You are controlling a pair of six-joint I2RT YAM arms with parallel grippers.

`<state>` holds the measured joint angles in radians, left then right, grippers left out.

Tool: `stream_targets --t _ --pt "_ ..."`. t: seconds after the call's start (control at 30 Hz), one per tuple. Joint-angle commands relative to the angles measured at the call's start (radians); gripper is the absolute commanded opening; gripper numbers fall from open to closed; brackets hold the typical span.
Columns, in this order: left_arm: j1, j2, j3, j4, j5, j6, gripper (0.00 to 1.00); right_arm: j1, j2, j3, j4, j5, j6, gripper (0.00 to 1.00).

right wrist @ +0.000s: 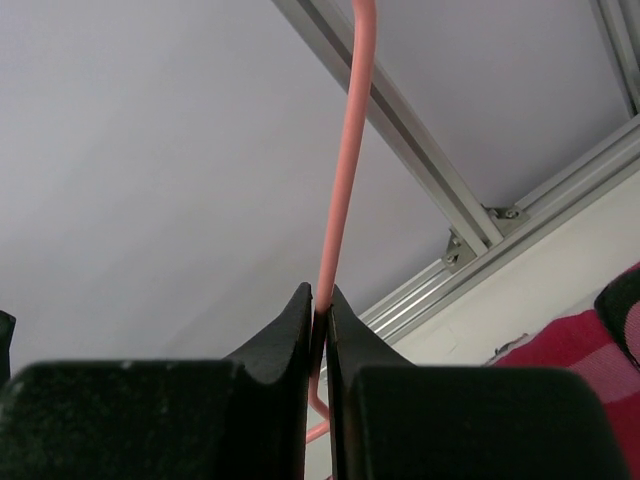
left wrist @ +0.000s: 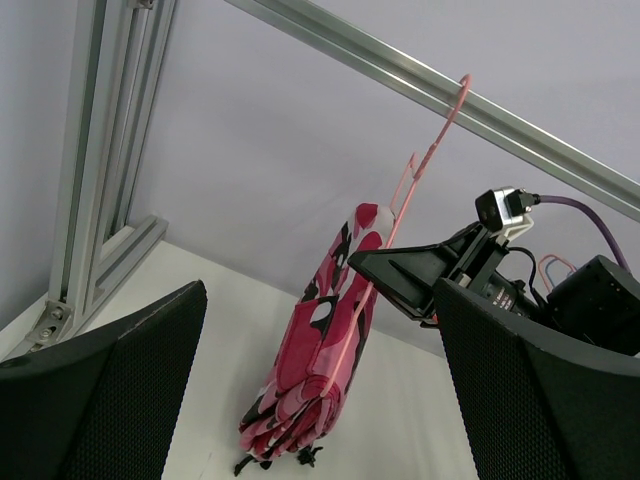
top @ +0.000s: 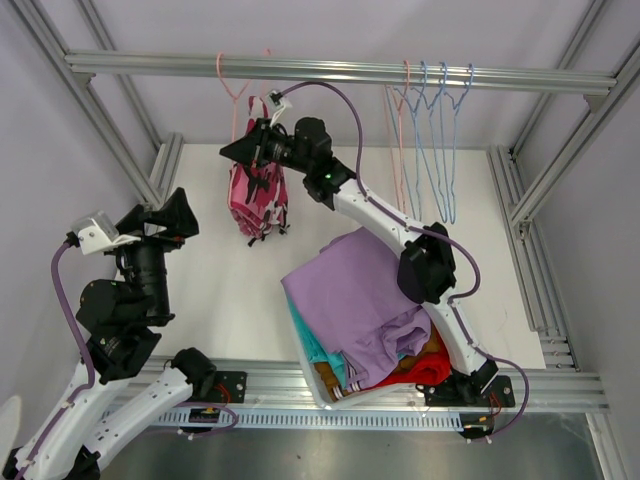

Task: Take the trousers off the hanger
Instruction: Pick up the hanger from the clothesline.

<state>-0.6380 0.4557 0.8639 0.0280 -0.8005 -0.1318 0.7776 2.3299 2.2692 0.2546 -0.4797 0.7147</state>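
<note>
A metal rail (top: 330, 72) runs above the far edge of a white table (top: 220, 290). Toward its left end hangs a pink hanger (top: 236, 95) carrying the pink camouflage trousers (top: 258, 200), folded over its bar and drooping above the far left part of the table.

The right gripper (top: 235, 152) reaches up from the near right corner and is clenched on the hanger's wire beside the upper part of the trousers. In the right wrist view, its two black fingers (right wrist: 285, 340) pinch the thin pink wire (right wrist: 345, 150) tightly between them.

The left gripper (top: 165, 218) is released, jaws spread wide, near the left edge of the table and apart from the trousers. It faces them, grasping nothing.

A white bin (top: 325, 385) at the near edge, right of centre, holds a heap of trousers: lilac (top: 350, 290) on top, teal (top: 315, 345), red (top: 420, 370) and mustard (top: 432, 345) beneath.

Four empty hangers (top: 440, 140), one pink and three blue, hang at the rail's right end.
</note>
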Motion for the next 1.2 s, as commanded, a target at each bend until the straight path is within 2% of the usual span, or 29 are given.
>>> stream_targets --t 0.0,0.17,0.83,1.17 --pt "0.014 0.011 -0.003 0.010 0.020 -0.012 0.99 0.015 -0.115 0.101 0.046 -0.030 -0.087 0.00" --pt "0.014 0.014 -0.002 0.009 0.023 -0.011 0.99 0.005 -0.141 0.147 0.012 -0.023 -0.104 0.00" --pt "0.011 0.031 0.001 -0.003 0.040 -0.019 0.99 -0.026 -0.290 0.159 -0.133 0.021 -0.198 0.00" --pt "0.011 0.043 0.001 -0.004 0.041 -0.011 0.99 -0.084 -0.294 0.202 -0.130 0.055 -0.164 0.00"
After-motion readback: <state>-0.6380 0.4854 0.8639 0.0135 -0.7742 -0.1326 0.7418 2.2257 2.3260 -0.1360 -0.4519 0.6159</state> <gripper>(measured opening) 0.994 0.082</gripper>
